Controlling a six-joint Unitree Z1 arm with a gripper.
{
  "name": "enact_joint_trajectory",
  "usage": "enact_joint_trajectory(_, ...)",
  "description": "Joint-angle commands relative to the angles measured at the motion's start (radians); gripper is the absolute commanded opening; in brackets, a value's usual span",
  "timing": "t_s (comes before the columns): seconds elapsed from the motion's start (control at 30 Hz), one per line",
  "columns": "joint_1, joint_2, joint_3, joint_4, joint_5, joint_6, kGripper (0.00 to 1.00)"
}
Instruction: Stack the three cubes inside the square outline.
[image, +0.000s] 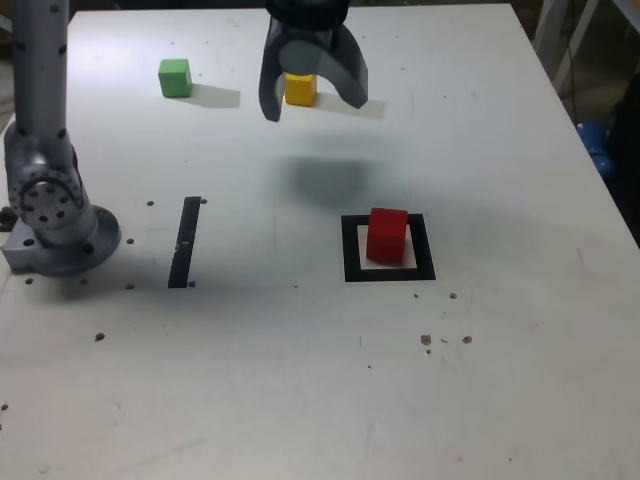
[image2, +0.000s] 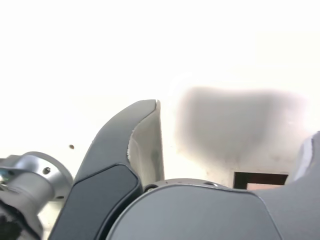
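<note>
1. The red cube (image: 387, 235) is a small solid block with a darker front face. It sits inside the square outline (image: 389, 273), right of centre in the exterior view, covering most of the pale centre and leaning toward the frame's upper edge.
2. The square outline is a thick black frame with an off-white middle, roughly twice as wide as the cube. In the wrist view only a dark corner (image2: 260, 178) shows, low in the frame.
3. The yellow cube (image: 300, 89) is at top centre of the exterior view, seen between the gripper's two fingers. They do not touch it.
4. The green cube (image: 175, 77) stands alone in the upper left of the exterior view, well apart from the others, with a shadow to its right.
5. The gripper (image: 313, 103) hangs at top centre with its dark grey jaws spread wide. It has no hold on anything. Its shadow falls on the table (image: 300, 400) below it.
6. A thin black strip (image: 186, 242) lies left of centre, near the arm's base (image: 55, 225) at the left edge.
</note>
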Motion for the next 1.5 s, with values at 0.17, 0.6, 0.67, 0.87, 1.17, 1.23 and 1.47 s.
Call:
enact_joint_trajectory(0.17,0.154,0.035,-0.051,-0.002,0.053,0.177,0.99)
enact_joint_trajectory(0.6,0.342,0.150,-0.190,-0.001,0.077,0.350,0.97)
enact_joint_trajectory(0.67,0.349,0.177,-0.210,0.001,0.077,0.360,0.97)
enact_joint_trajectory(0.87,0.353,0.246,-0.244,0.001,0.071,0.370,0.95)
enact_joint_trajectory(1.17,0.353,0.313,-0.289,0.014,0.059,0.368,0.83)
enact_joint_trajectory(1.23,0.354,0.322,-0.300,0.019,0.059,0.367,0.77)
enact_joint_trajectory(1.47,0.359,0.340,-0.323,0.026,0.059,0.356,0.52)
